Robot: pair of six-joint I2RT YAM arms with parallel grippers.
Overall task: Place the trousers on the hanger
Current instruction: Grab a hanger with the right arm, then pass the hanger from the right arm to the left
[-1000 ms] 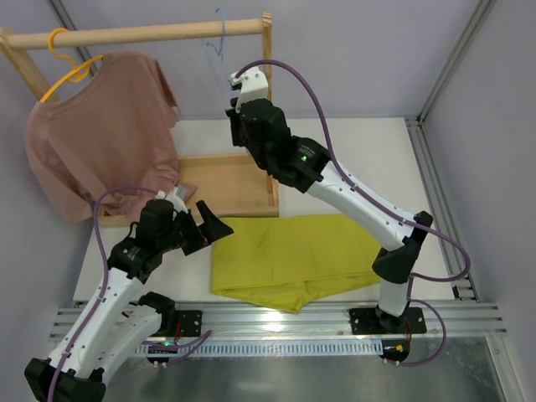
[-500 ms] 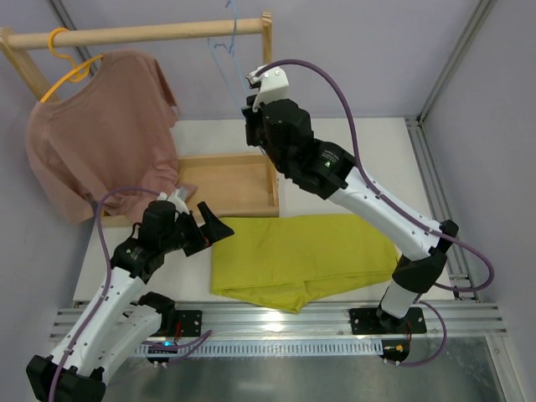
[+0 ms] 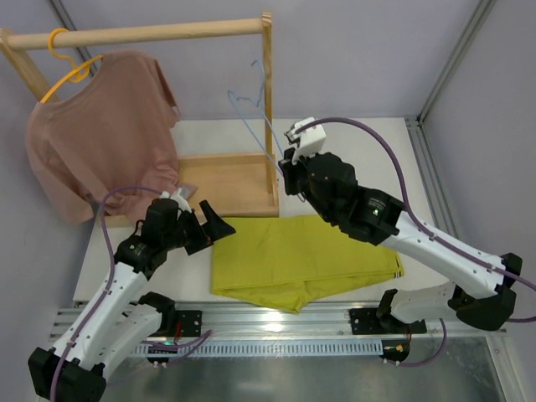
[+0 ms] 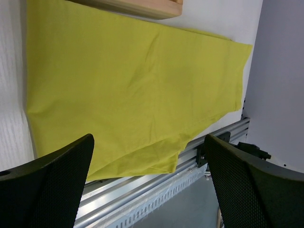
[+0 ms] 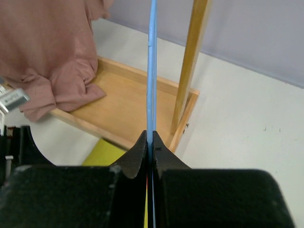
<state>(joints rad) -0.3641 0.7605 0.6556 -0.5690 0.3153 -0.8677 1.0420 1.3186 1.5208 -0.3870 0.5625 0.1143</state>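
The trousers (image 3: 301, 260) were laid flat on the table (image 3: 368, 142), apparently folded leg over leg. They lay just in front of the wooden tray (image 3: 230, 180) at the foot of the clothes rack and between the two arms, and nothing gripped them. The hanger (image 5: 152, 71) was held in the air, off the rail (image 3: 151, 33), above the right end of the tray. Its thin blue wire was pinched between the closed jaws of the right gripper (image 5: 151, 138), with the hook uppermost and close to the rack's upright post (image 3: 268, 92). The left gripper (image 4: 148, 140) was spread wide and empty, poised near the left end of the trousers; no contact with the cloth could be made out.

The step in hand was judged to be bringing the hanger to the trousers. It would be done best slowly, since so slim a wire could swivel in a two-finger pinch. The hook should be swung clear of the post before any descent is made. The lower bar should be set down close to one narrow end of the cloth and parallel to it. Both layers could then be taken at that end by the open left gripper and drawn over the bar. The pink T-shirt (image 3: 100, 126) on its yellow hanger (image 3: 67, 59) should be left undisturbed.
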